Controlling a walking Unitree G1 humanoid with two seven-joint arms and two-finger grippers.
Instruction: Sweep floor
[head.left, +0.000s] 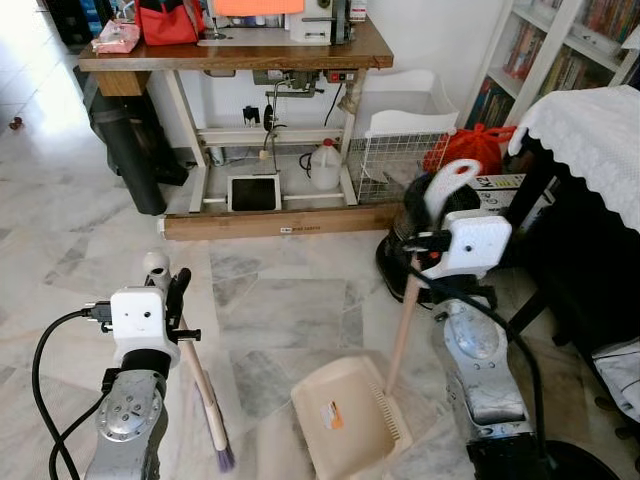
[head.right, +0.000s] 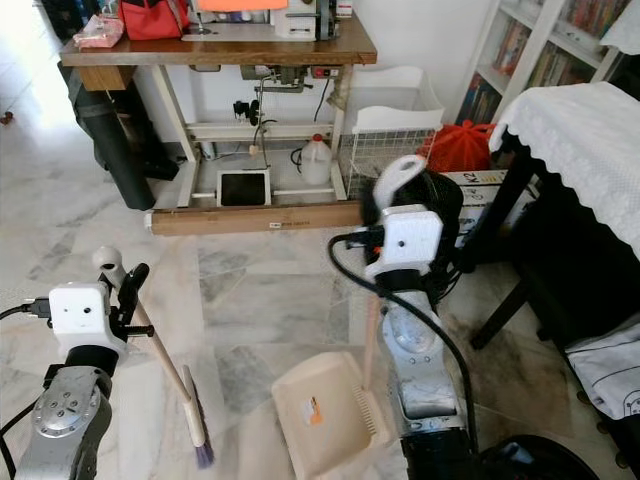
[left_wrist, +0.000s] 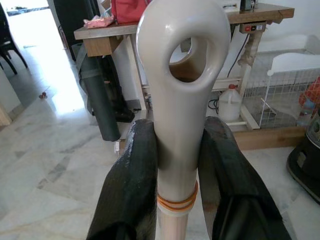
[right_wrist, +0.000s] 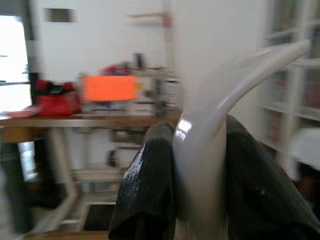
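Marble floor (head.left: 290, 300), broom (head.left: 200, 385) in left gripper (left_wrist: 175, 165)

Marble floor (head.left: 280, 300), pale grey-veined tiles, carrying:
- cream dustpan (head.left: 345, 415), lying flat, mouth facing the broom
- broom (head.left: 205, 395), bristle tip touching the tiles left of the dustpan
- black fan base (head.left: 395, 265), sitting beside the dustpan's handle
- long cardboard box, lying along the floor
- white jug (head.left: 325, 165) and white wire basket (head.left: 395, 160), standing near the wall
- dark tall bag (head.left: 130, 150), leaning at the table's left

Wooden tabletop (head.left: 240, 55) is bearing a red bag (head.left: 168, 22), a pink item (head.left: 115, 38), a sewing machine (head.left: 320, 20)
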